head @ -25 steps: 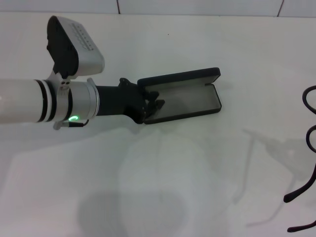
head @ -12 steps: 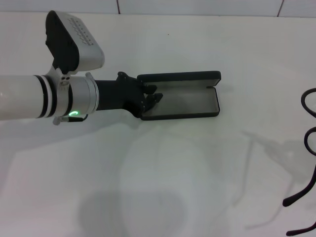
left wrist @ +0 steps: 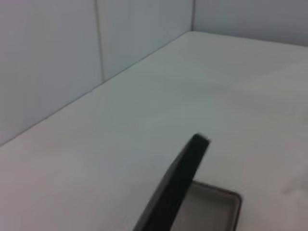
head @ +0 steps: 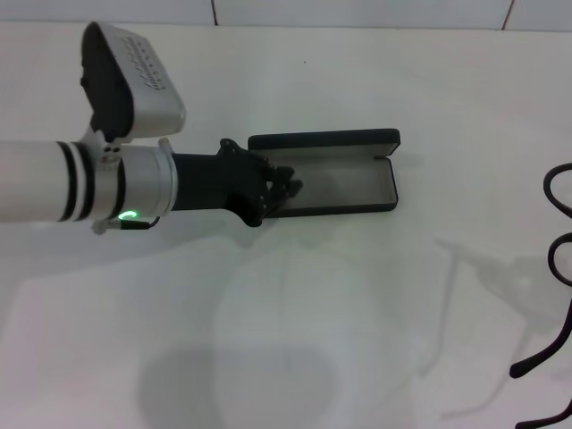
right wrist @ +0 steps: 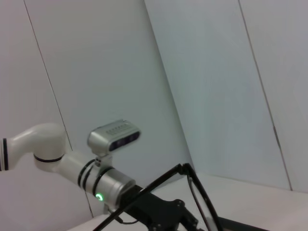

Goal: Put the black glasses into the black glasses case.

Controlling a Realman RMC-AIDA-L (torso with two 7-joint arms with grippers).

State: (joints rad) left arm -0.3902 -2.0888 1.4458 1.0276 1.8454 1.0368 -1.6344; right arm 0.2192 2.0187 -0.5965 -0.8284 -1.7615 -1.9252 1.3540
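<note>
— What's on the smooth white worktop (head: 295,340)?

— The black glasses case (head: 344,183), a hard rectangular clamshell lying open (grey lining showing), lid upright along its far edge. The left claw (head: 288,186) is at its left end.

— And the black glasses (head: 559,268)?

— Thin-framed, held above the worktop by the right claw, well apart from the case with bare surface between. The right claw itself is unseen.

The left gripper (head: 288,188) sits in the near-left end of the open black glasses case (head: 357,179), blocking that end, and the upright lid walls off the far side. The case's right half and the white surface (head: 357,304) between it and the black glasses (head: 559,268) lie open.
</note>
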